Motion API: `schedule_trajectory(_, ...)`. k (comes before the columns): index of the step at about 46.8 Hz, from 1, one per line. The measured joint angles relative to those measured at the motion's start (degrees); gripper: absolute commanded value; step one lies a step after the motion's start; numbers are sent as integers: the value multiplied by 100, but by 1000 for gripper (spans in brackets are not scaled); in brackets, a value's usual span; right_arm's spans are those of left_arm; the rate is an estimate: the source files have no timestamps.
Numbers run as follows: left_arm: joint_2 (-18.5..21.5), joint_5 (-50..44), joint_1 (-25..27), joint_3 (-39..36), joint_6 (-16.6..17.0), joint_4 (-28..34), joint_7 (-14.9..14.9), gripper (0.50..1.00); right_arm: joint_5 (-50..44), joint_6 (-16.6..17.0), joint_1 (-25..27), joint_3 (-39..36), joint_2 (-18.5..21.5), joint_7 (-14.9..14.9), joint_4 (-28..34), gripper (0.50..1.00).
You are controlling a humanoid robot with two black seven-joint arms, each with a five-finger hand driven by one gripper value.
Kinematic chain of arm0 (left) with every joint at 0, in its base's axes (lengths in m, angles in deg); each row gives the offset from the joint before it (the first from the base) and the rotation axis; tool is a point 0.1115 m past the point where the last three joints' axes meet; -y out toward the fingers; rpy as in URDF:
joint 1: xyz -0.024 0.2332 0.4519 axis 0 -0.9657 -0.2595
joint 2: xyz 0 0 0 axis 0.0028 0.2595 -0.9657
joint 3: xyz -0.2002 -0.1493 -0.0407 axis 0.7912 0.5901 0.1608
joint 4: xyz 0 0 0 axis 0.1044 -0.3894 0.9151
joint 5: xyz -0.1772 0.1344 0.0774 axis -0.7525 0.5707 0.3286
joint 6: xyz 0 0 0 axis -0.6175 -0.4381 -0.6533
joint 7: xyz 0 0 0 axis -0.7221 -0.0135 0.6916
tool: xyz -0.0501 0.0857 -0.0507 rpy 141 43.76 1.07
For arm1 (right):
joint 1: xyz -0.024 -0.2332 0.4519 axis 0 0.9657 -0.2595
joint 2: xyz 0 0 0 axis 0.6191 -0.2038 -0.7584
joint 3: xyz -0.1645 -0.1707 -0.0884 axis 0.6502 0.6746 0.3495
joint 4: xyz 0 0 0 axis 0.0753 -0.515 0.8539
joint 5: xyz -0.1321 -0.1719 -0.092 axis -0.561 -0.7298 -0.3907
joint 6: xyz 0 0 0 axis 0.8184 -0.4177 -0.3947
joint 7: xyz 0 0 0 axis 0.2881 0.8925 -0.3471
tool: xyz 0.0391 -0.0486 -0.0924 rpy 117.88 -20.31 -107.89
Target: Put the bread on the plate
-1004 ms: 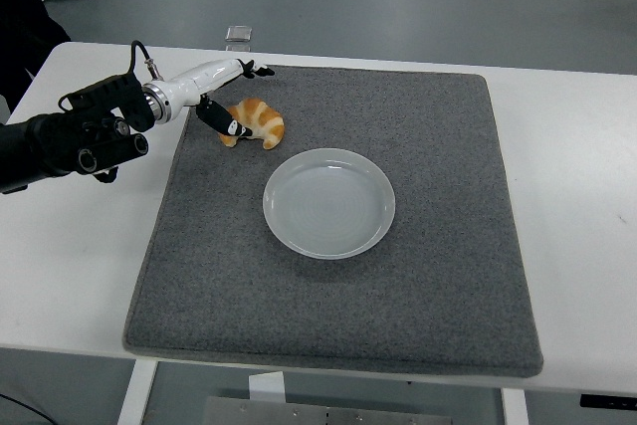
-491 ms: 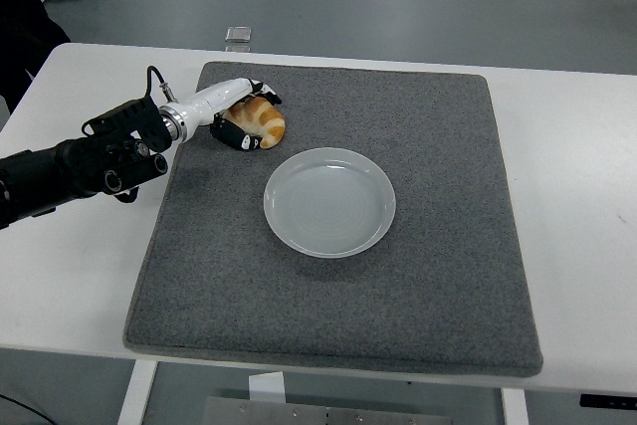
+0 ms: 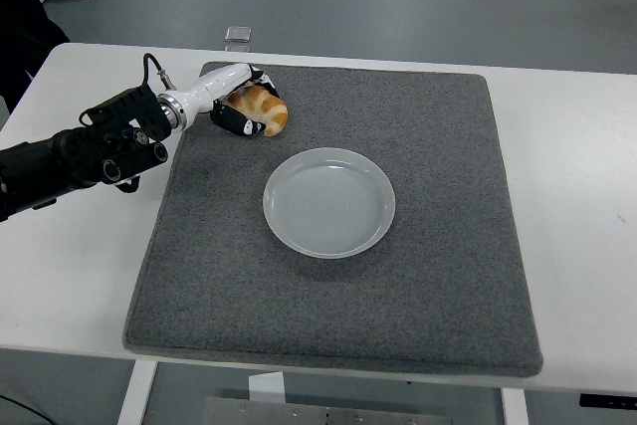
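- A grey mat lies on the white table and covers most of its middle; every place below is given relative to this mat.
- Plate: white, round and shallow, resting flat on the mat a little left of the mat's centre. Nothing lies in it.
- Bread: a golden-brown croissant-like piece, over the mat's far left corner area, well apart from the plate and beyond it to the left.
- Left hand: white-shelled with dark fingertips, over the mat's far left corner. Its fingers are curled close around the bread, one set over the top and one below the near side, holding it. Whether the bread rests on the mat or is lifted clear of it cannot be told from this view.
- Left arm: black, entering from the left edge of the picture and crossing the bare table to the mat's left border.
- A small clear object is off the table, just beyond the table's far edge, near the mat's far left corner; its nature cannot be made out.
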Motion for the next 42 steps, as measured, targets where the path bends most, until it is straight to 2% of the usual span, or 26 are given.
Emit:
schedule_trajectory(20,111,-5,-2,380,1,21,0,500,0,0,0,0,0,0,-2,952)
schedule_trajectory(26,341,-5,4,532,-40,55,-3,500,0,2,2,0,0,0,-1,952)
schedule_trajectory(32,761,-5,227,584,-135,63,-16,500,-1,2,2,0,0,0,4,952)
schedule_trajectory(42,1234,-29,912,606,-607,52,-18,500,-1,8,0,0,0,0,-2,952)
